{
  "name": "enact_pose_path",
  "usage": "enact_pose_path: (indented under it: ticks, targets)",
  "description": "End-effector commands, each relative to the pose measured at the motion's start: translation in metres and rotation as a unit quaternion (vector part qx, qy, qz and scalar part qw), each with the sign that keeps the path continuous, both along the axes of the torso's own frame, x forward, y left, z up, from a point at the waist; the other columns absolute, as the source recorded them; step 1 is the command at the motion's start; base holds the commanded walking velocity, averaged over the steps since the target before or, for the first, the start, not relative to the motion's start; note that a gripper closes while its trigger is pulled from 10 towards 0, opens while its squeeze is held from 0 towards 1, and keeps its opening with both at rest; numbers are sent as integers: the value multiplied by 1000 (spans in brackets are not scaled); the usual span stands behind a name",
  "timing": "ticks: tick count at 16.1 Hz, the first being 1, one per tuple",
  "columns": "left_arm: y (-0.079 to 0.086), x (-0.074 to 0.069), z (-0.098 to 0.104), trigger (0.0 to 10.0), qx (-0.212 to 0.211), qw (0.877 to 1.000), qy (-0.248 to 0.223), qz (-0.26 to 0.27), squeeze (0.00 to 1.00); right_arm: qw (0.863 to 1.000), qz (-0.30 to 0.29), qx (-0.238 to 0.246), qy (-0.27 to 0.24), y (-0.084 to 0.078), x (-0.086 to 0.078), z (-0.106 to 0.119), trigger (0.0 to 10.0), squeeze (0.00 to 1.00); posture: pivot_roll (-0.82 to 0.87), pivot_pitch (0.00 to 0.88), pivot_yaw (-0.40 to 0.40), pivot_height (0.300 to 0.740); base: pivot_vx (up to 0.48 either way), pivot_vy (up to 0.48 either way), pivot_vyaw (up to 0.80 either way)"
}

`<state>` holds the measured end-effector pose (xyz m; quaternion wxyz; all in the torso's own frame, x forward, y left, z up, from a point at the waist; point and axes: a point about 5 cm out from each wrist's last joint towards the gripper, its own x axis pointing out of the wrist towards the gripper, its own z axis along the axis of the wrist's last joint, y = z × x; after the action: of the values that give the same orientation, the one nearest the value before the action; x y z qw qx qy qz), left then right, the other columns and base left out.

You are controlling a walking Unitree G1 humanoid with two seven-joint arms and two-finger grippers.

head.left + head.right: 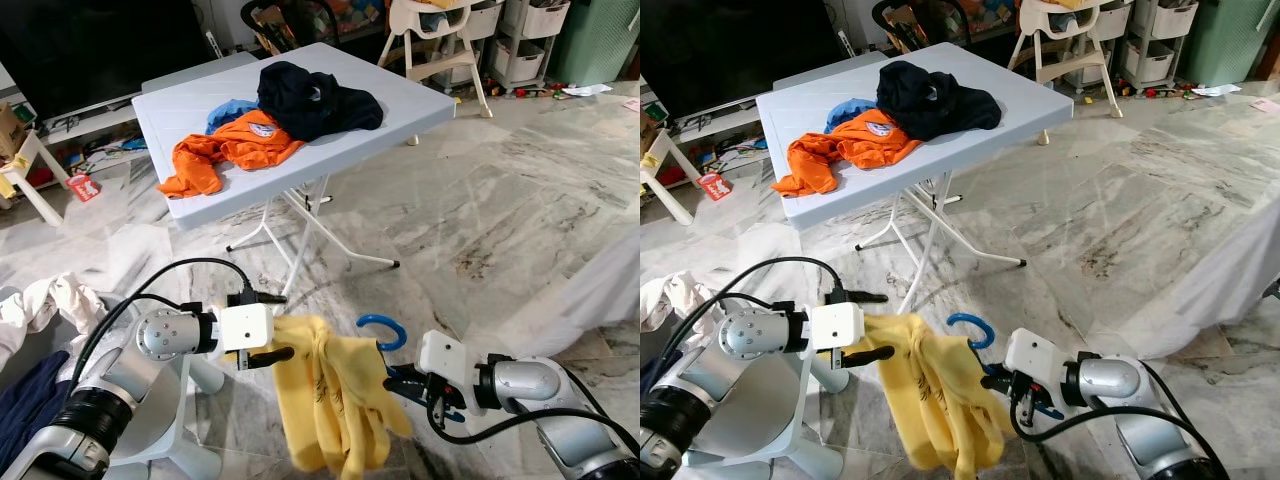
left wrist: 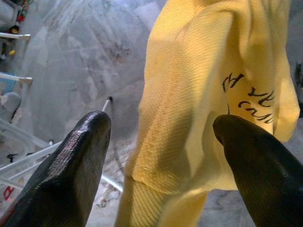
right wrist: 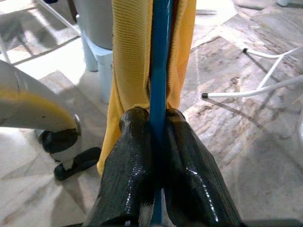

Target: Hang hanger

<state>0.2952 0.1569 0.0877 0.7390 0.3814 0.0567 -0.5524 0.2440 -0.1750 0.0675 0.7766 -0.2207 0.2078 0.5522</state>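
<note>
A yellow shirt [image 1: 330,400] hangs on a blue hanger whose hook [image 1: 382,326] curls up above the cloth, low over the marble floor. My right gripper [image 1: 402,383] is shut on the hanger's blue bar [image 3: 159,71], coming in from the right. My left gripper [image 1: 274,326] stands open at the shirt's left shoulder. In the left wrist view the yellow cloth [image 2: 199,94] lies between and beyond the two black fingers [image 2: 85,151], not pinched.
A pale blue folding table [image 1: 410,100] stands ahead, carrying an orange shirt [image 1: 225,150], a blue garment [image 1: 228,111] and a dark garment [image 1: 315,98]. A grey stool [image 1: 180,420] is under my left arm. Loose clothes [image 1: 45,300] lie at the left, a white cloth [image 1: 590,290] at the right.
</note>
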Motion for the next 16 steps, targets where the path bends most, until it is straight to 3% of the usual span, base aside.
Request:
enact_pose_path:
  ticks: [1, 2, 4, 5, 6, 7, 9, 10, 13, 16]
  targets:
    - [6, 0, -1, 1294, 8, 1000, 8, -3, 0, 999, 33, 25, -9, 10, -2, 10, 0, 0, -159, 22, 132, 740, 0, 0, 0]
    - [6, 1, -1, 39, 7, 1000, 10, -4, 0, 999, 37, 24, -6, 10, -3, 11, 0, 0, -160, 21, 133, 740, 0, 0, 0]
    - [1, 4, 7, 1608, -31, 999, 42, -11, 0, 999, 45, 12, 0, 5, -5, 10, 0, 0, -161, 22, 129, 740, 0, 0, 0]
    - [0, 4, 8, 1608, -35, 998, 50, -17, 0, 999, 46, 11, 1, 5, -5, 10, 0, 0, -161, 22, 128, 740, 0, 0, 0]
    - [-1, 2, 8, 3333, -40, 996, 78, -29, 0, 999, 46, 10, 2, 5, -5, 10, 0, 0, -160, 22, 127, 740, 0, 0, 0]
    - [-4, 0, 11, 2784, -55, 992, 101, -42, 0, 999, 47, 8, 3, 4, -5, 9, 0, 0, -159, 21, 126, 740, 0, 0, 0]
    - [-3, -2, 12, 3333, -51, 990, 120, -54, 0, 999, 49, 7, 6, 5, -6, 8, 0, 0, -159, 20, 125, 740, 0, 0, 0]
    - [-4, -1, 13, 0, -56, 989, 125, -59, 0, 999, 53, 6, 9, 5, -7, 7, 0, 0, -159, 20, 124, 740, 0, 0, 0]
    - [-1, -4, 13, 0, -45, 986, 145, -73, 0, 998, 56, 5, 11, 5, -8, 7, 0, 0, -160, 19, 123, 740, 0, 0, 0]
    - [9, -8, 9, 0, -7, 981, 172, -86, 0, 998, 62, 2, 14, 5, -9, 6, 0, 0, -158, 18, 120, 740, 0, 0, 0]
